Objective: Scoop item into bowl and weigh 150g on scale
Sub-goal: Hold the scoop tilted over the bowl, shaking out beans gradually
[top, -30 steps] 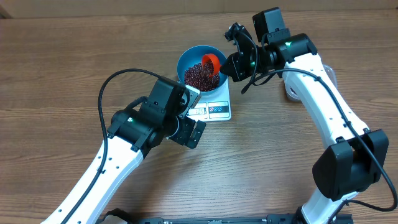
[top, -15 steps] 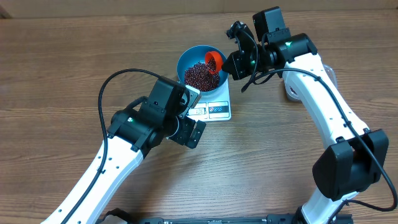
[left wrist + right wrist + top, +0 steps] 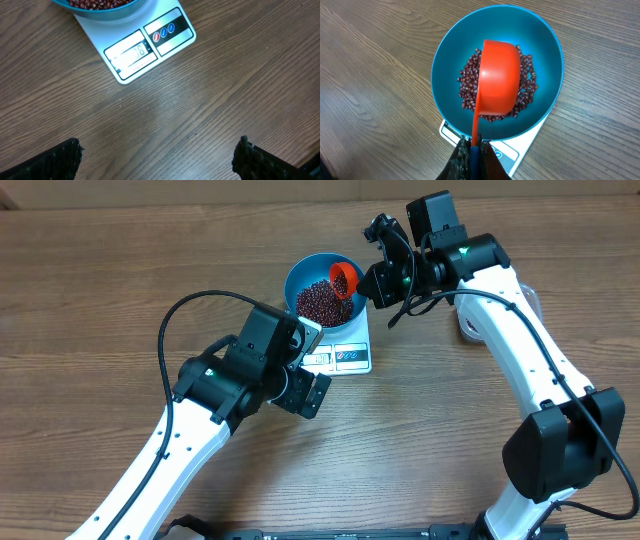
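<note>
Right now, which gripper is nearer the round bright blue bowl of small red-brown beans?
Right. The right gripper, shut on the orange plastic scoop, holds it above the blue bowl. The left gripper hovers open over the wooden table, past the flat white scale.

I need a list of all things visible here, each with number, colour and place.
beans: many, dark red-brown, in the bowl
bowl: one, bright blue, on the scale
scale: one, white, on the table
scoop: one, orange-red, tilted over the bowl
pale object: one, whitish, mostly hidden behind the right arm
table: one, brown wood, under everything
left gripper: one, black, open, above bare table beside the scale
right gripper: one, black, shut on the scoop handle
</note>
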Robot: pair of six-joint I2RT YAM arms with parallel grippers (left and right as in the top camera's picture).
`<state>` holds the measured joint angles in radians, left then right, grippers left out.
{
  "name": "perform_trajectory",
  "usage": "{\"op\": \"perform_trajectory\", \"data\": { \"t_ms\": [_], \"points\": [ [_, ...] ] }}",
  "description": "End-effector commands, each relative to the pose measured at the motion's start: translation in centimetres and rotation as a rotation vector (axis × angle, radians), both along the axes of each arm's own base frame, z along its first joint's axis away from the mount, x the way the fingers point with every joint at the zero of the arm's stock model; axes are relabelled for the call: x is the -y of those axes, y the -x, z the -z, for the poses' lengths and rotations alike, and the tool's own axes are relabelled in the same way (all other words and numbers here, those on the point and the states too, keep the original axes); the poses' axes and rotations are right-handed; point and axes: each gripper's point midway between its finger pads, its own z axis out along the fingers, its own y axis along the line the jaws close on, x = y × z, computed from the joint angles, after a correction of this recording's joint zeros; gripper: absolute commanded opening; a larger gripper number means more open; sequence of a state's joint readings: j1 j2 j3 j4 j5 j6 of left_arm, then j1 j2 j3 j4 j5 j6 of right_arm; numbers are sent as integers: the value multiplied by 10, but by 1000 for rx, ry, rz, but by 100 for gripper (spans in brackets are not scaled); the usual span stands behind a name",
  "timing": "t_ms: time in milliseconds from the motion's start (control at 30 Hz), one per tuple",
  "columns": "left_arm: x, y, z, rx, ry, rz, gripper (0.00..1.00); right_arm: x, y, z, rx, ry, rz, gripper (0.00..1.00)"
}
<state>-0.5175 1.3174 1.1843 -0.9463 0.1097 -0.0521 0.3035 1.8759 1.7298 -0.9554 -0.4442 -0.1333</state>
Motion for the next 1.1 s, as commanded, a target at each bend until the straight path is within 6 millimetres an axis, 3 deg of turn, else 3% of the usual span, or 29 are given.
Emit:
{"op": "perform_trajectory", "data": {
  "t_ms": [0, 133, 233, 400, 1067],
  "points": [
    [4, 2, -2, 1, 14, 12, 100, -3, -4, -21, 54, -17, -1, 4],
    [4, 2, -2, 1, 14, 12, 100, -5, -1, -21, 46, -24, -17, 4],
    [4, 2, -2, 1, 14, 12, 100, -11, 11, -20, 77, -14, -140, 4],
    [4, 2, -2, 1, 14, 12, 100, -1, -6, -19, 54, 2, 29, 4],
    [4, 2, -2, 1, 14, 12, 100, -1, -3, -18, 39, 1, 27, 4]
  ]
}}
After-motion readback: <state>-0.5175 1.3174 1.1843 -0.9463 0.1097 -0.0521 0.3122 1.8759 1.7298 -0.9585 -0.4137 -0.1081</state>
